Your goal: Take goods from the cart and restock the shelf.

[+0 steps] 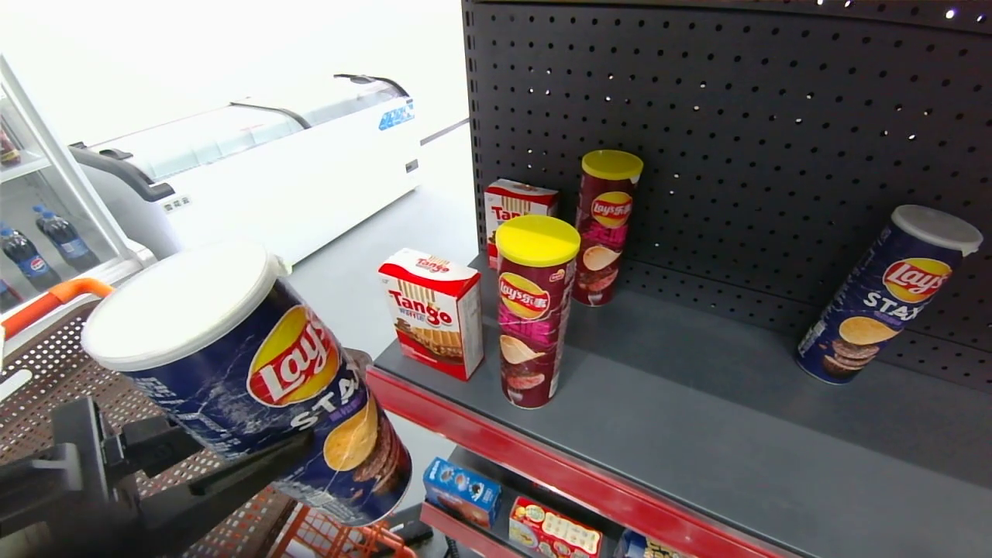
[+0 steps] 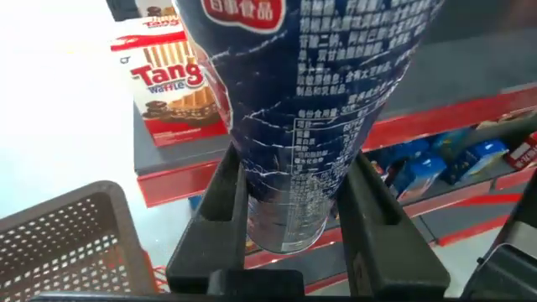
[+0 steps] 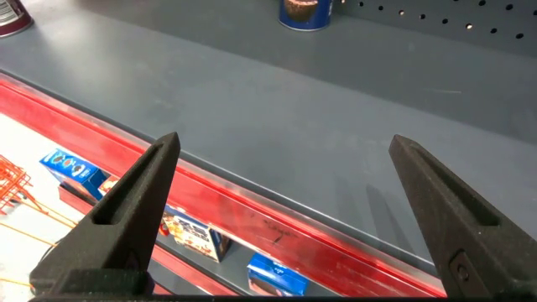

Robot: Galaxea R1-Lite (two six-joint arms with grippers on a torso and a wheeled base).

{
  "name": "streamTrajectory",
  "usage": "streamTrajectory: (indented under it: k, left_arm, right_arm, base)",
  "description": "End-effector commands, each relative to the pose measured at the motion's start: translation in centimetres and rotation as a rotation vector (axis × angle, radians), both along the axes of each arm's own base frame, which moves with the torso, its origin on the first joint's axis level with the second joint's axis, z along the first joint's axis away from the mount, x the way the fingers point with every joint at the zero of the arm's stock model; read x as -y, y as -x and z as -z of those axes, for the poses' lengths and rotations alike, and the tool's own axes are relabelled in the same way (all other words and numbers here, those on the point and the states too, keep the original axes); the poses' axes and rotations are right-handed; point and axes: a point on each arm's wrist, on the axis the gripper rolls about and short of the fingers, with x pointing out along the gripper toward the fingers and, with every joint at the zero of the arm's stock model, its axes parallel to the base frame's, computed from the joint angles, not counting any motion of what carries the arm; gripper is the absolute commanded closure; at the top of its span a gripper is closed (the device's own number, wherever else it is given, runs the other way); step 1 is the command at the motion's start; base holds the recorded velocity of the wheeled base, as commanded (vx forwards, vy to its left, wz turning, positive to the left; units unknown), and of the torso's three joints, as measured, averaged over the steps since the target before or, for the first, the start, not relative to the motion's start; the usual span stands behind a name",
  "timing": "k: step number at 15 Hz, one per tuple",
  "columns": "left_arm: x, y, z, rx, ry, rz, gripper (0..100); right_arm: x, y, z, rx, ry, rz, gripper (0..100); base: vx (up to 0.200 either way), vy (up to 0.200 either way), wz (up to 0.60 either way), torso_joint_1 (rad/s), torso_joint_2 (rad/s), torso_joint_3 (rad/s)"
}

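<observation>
White chest freezer (image 1: 271,170) back left, on pale grey floor (image 1: 387,240). Glass-door drinks cooler (image 1: 46,178) far left, cola bottles (image 1: 27,260) inside. Black pegboard panel (image 1: 775,116) right. Bright overhead light.

Left black two-finger gripper (image 1: 256,446) clamped on a can; right black gripper (image 3: 285,147) spread wide.
In the head view the left arm sits low at the robot's left, and its two flat black fingers (image 2: 220,197) press opposite sides of a dark blue cylindrical chip can with a white plastic lid (image 1: 256,372), near its base end. The can is tilted, lid leaning towards the robot's left. The right gripper's wedge-shaped black fingers (image 3: 134,201) stand far apart, tips pointing forward.
</observation>
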Motion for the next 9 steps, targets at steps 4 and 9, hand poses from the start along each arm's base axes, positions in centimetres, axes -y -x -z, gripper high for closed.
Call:
streamTrajectory:
  k: [4, 9]
  left_arm:
    - [1.3, -1.5, 0.3, -0.04, -0.023, 0.066, 100]
    - [3.1, -3.0, -0.8, -0.03, -0.015, 0.15, 100]
  right_arm:
    - [0.0, 0.0, 0.0, -0.001, 0.001, -0.004, 0]
    - [0.0, 0.0, 0.0, -0.001, 0.001, -0.004, 0]
  base:
    - [0.0, 0.0, 0.0, 0.0, 0.0, 0.0]
    - [0.0, 0.0, 0.0, 0.0, 0.0, 0.0]
